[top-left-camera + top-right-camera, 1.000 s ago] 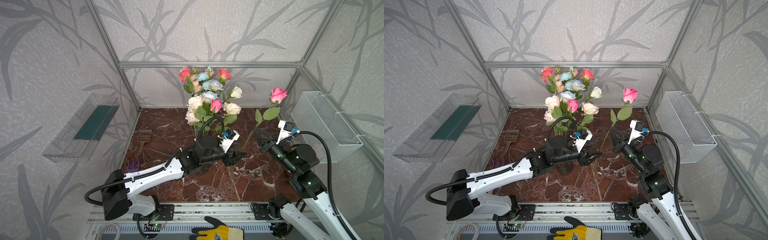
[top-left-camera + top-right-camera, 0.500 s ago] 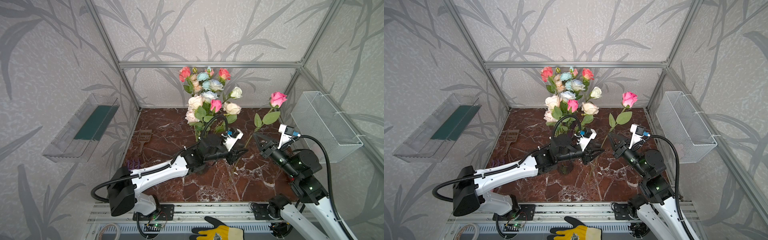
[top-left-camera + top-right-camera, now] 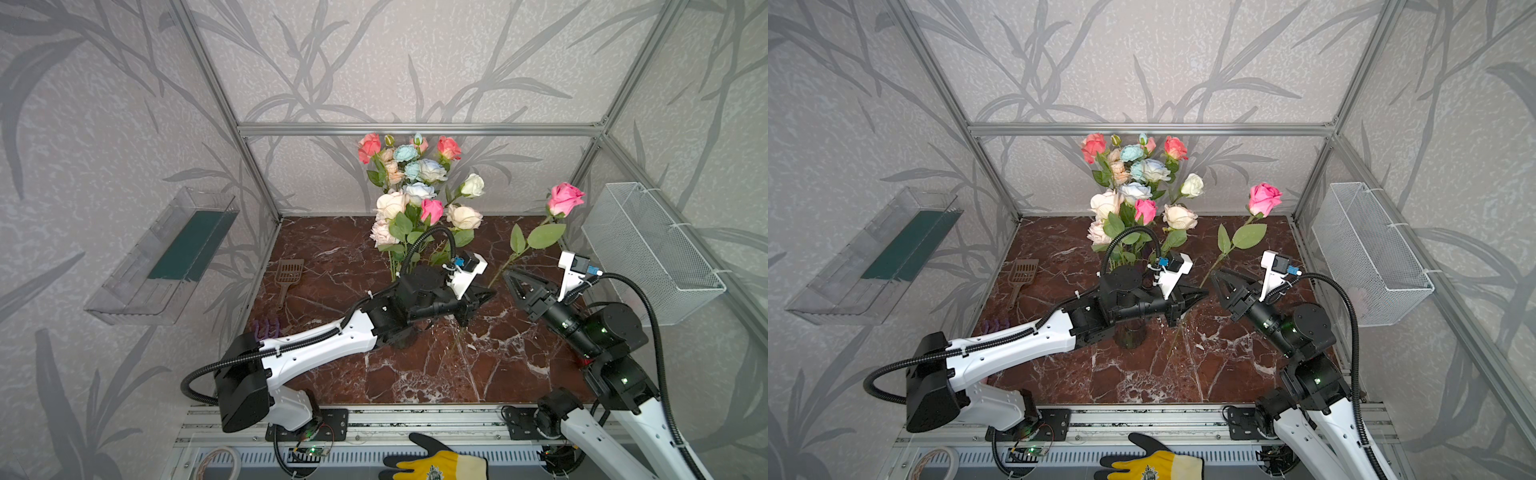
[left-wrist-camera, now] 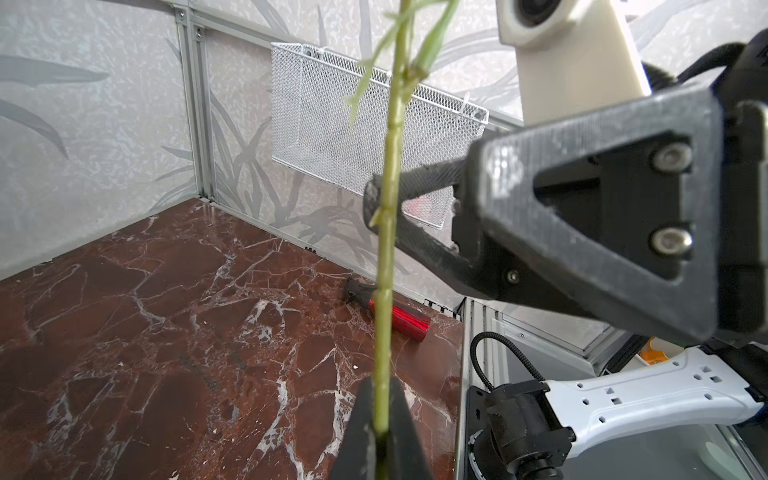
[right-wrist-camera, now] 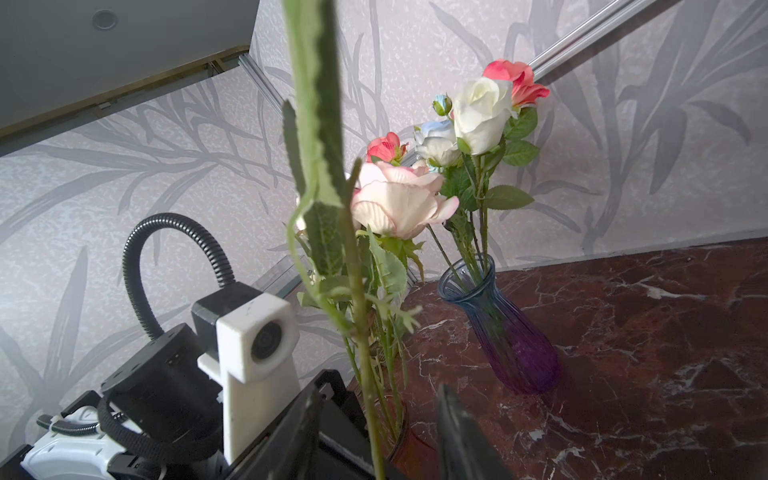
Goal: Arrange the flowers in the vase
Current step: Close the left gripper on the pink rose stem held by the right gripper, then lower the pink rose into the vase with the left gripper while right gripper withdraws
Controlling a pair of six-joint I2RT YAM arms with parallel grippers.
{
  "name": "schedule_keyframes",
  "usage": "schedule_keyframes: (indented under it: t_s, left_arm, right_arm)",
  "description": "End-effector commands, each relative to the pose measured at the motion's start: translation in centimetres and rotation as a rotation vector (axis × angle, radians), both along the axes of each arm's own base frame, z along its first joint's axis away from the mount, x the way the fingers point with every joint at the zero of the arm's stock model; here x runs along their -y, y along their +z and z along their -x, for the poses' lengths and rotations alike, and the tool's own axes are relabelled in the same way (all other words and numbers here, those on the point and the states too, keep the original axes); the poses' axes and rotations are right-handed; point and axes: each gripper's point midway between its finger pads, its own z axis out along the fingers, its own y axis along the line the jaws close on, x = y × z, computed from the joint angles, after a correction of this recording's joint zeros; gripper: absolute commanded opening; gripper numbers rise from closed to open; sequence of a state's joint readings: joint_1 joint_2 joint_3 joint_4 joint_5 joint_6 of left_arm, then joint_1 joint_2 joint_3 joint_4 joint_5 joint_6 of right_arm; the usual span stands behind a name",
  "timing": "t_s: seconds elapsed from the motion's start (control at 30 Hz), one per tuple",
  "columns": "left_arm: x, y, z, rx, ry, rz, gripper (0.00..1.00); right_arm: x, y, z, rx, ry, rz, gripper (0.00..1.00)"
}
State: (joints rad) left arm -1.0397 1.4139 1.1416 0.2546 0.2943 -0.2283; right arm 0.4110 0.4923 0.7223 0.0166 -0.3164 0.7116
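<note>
Above the marble tabletop (image 3: 332,257), right of the roses (image 3: 415,195) in vases (image 5: 507,332), the left gripper (image 3: 489,294) is clamped on a pink rose's (image 3: 564,199) tilted stem; the right gripper (image 3: 509,277) holds its jaws apart around that stem

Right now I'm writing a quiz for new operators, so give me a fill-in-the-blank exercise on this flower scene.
1. The left hand is shut on the pink rose's green ___.
2. The right hand has its jaws ___ around the same flower.
3. The blue and purple vase stands ___ on the marble table.
4. The wire basket hangs on the wall on the ___ arm's side.

Missing words: stem; open; upright; right.
</note>
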Motion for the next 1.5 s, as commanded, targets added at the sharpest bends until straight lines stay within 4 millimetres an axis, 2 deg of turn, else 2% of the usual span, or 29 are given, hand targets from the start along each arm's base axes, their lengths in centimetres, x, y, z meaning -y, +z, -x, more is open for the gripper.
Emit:
schedule_keyframes:
  t_s: [0.0, 0.07, 0.17, 0.23, 0.3, 0.43, 0.53, 0.67, 0.9, 1.23, 1.47]
  left_arm:
    - [-2.4, 5.0, 0.4, 0.104, 0.061, 0.084, 0.0]
    - [-4.0, 6.4, 0.4, 0.155, 0.107, 0.102, 0.0]
    - [-7.5, 9.4, 0.6, 0.27, 0.209, 0.16, 0.0]
    - [-10.8, 11.4, 0.3, 0.348, 0.33, 0.186, 0.0]
    - [-13.8, 12.6, -0.4, 0.403, 0.458, 0.178, 0.0]
    - [-19.7, 13.1, -2.1, 0.451, 0.752, 0.175, 0.0]
    - [-21.8, 12.7, -2.8, 0.462, 0.852, 0.161, 0.0]
    - [-22.9, 11.9, -3.7, 0.429, 0.899, 0.193, 0.0]
    - [-22.5, 9.1, -5.5, 0.358, 0.879, 0.177, 0.0]
    - [-20.6, 3.8, -5.3, 0.311, 0.771, 0.151, 0.0]
    - [-20.7, 1.7, -4.6, 0.28, 0.737, 0.165, 0.02]
  right_arm:
    - [0.3, 1.2, 1.5, 0.056, 0.013, 0.002, 0.48]
    - [0.8, 1.1, 1.6, 0.056, -0.012, -0.001, 0.48]
    - [1.2, 0.7, 1.2, 0.041, -0.043, -0.009, 0.48]
    - [1.2, 0.3, 0.7, 0.024, -0.053, -0.004, 0.48]
    - [1.1, -0.1, 0.4, 0.007, -0.053, 0.003, 0.48]
    - [0.9, -0.8, -0.3, -0.014, -0.056, -0.005, 0.48]
    - [0.7, -1.2, -0.6, -0.025, -0.055, -0.01, 0.48]
    - [0.6, -1.3, -0.7, -0.031, -0.049, -0.01, 0.48]
    - [0.9, -1.2, -0.3, -0.023, -0.061, 0.002, 0.48]
    - [0.8, -2.3, -0.6, -0.039, -0.061, 0.01, 0.48]
    - [0.7, -2.8, -0.8, -0.051, -0.062, 0.015, 0.48]
